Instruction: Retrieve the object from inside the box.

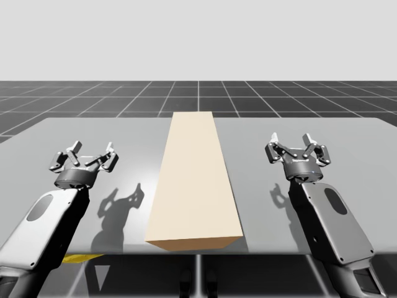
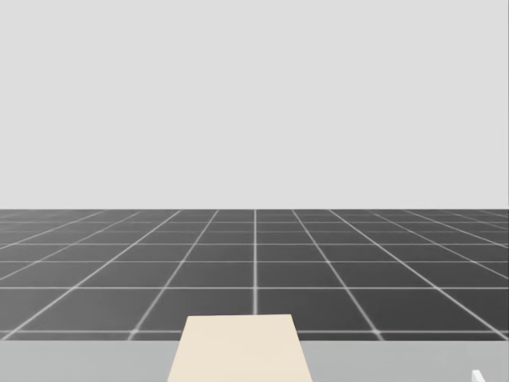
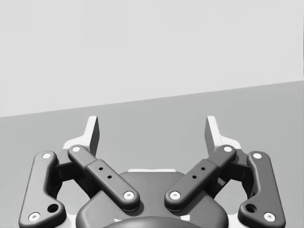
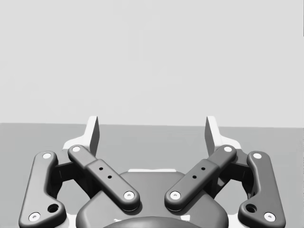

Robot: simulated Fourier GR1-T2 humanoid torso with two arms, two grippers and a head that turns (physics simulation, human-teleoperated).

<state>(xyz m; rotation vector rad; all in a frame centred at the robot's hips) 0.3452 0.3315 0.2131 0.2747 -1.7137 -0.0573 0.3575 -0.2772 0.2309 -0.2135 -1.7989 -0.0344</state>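
Left hand (image 1: pixel 93 151) spread, right hand (image 1: pixel 291 143) spread, long beige box (image 1: pixel 193 180) between, pointing away.

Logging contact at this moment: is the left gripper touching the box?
Apart. The high view shows bare table between my left gripper and the box.

Your right gripper (image 4: pixel 152 134) stands wide apart, with nothing between its two pale fingers (image 4: pixel 91 135). Dark grey link bars (image 4: pixel 102 178) fan out from its rounded base to each finger. Ahead of the fingers lies a flat grey table (image 4: pixel 268 137), and beyond its far edge is a plain light grey backdrop (image 4: pixel 152 57).
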